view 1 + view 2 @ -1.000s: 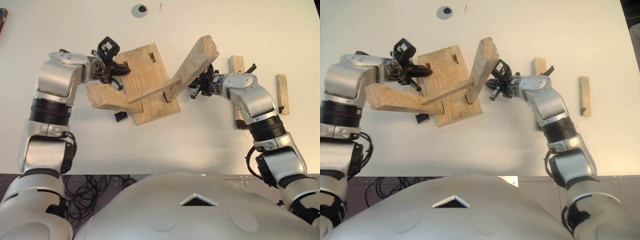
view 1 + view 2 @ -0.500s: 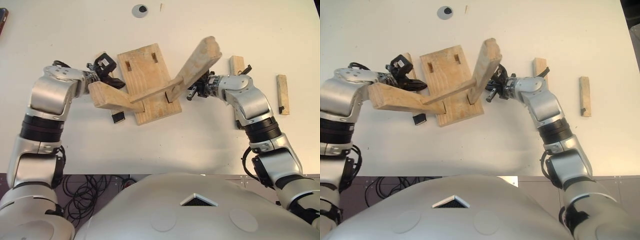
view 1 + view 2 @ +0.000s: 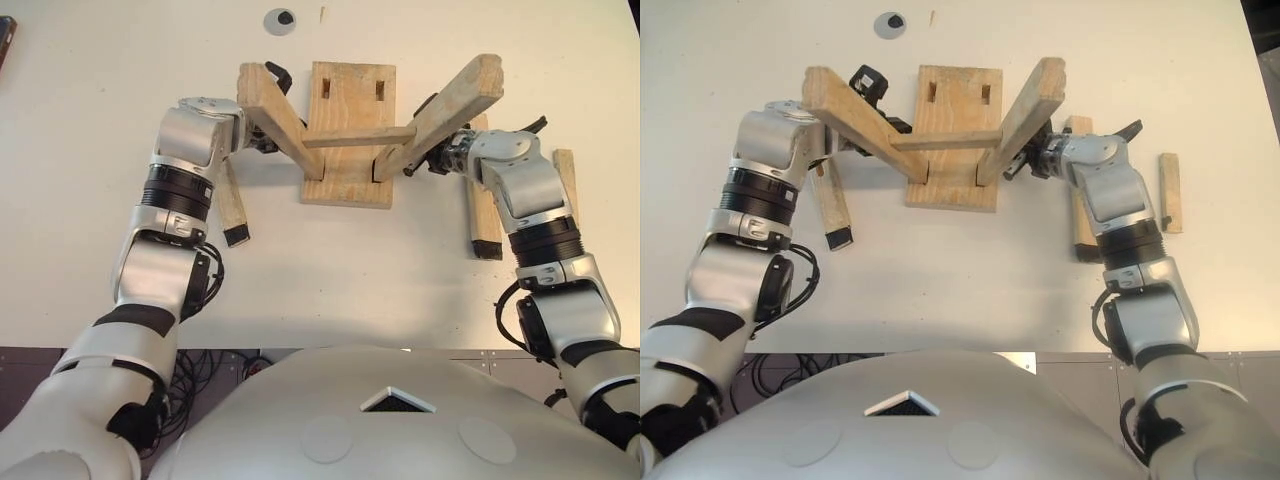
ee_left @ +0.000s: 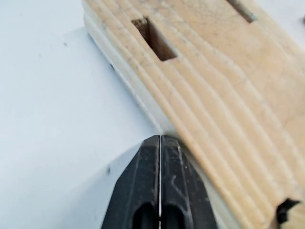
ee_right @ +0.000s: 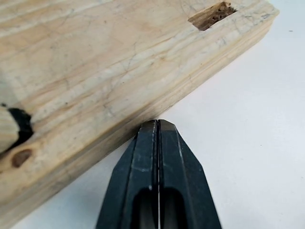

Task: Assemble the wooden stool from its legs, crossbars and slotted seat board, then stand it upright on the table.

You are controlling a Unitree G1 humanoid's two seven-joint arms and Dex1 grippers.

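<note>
Left gripper [image 4: 160, 138] and right gripper [image 5: 158, 122] are both pinched shut, tips at opposite edges of the seat board [image 3: 350, 108]. It lies flat on the table [image 3: 350, 270], holding left leg [image 3: 282, 118], right leg [image 3: 440, 115] and the crossbar [image 3: 358, 136] between them.

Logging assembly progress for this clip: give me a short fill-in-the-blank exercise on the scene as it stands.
The seat board lies flat on the table with ___ legs standing in it.
A ___ joins the left leg to the right leg.
The two far slots are ___.
The left gripper and right gripper are both ___, tips at the board's edges.
Missing words: two; crossbar; empty; shut.
</note>
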